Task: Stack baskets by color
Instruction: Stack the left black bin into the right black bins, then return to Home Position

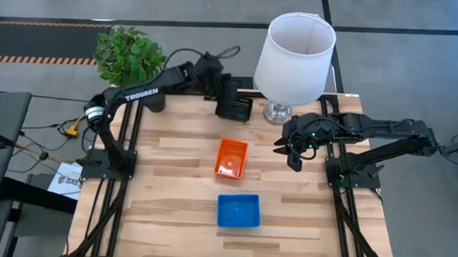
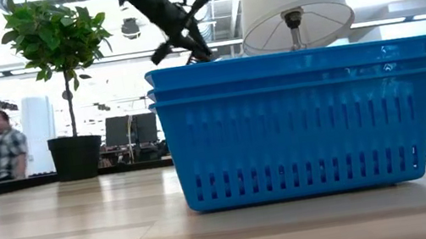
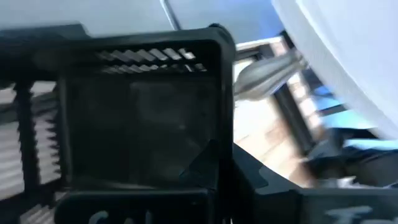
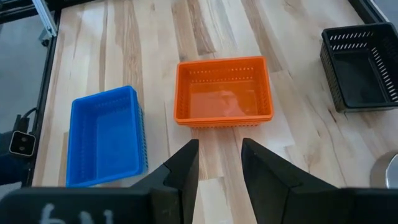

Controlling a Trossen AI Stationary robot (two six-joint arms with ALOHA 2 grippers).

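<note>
A black basket [image 1: 238,107] is at the table's far middle, beside the lamp's foot, with my left gripper [image 1: 221,88] shut on it from the far left. In the left wrist view the black basket [image 3: 143,118] fills about the left half of the picture. An orange basket [image 1: 231,158] rests on its base at mid-table. Nearer the front edge stands a blue basket [image 1: 238,210]; the low view shows it as three nested blue baskets [image 2: 299,123]. My right gripper [image 1: 293,156] hangs open above the table's right side, its fingers [image 4: 186,168] pointing toward the orange basket [image 4: 224,93], touching nothing. My left gripper holds the black basket at its far-left rim [image 1: 224,93], coming in slanting down from the table's far left. The gripper itself hides the place of contact. The basket sits tilted in the hold; whether it is clear of the table I cannot tell.
A white-shaded lamp [image 1: 294,50] on a metal foot stands at the far right of the table, close to the black basket. A potted plant [image 1: 128,54] stands at the far left corner. A person [image 2: 0,140] shows in the room beyond.
</note>
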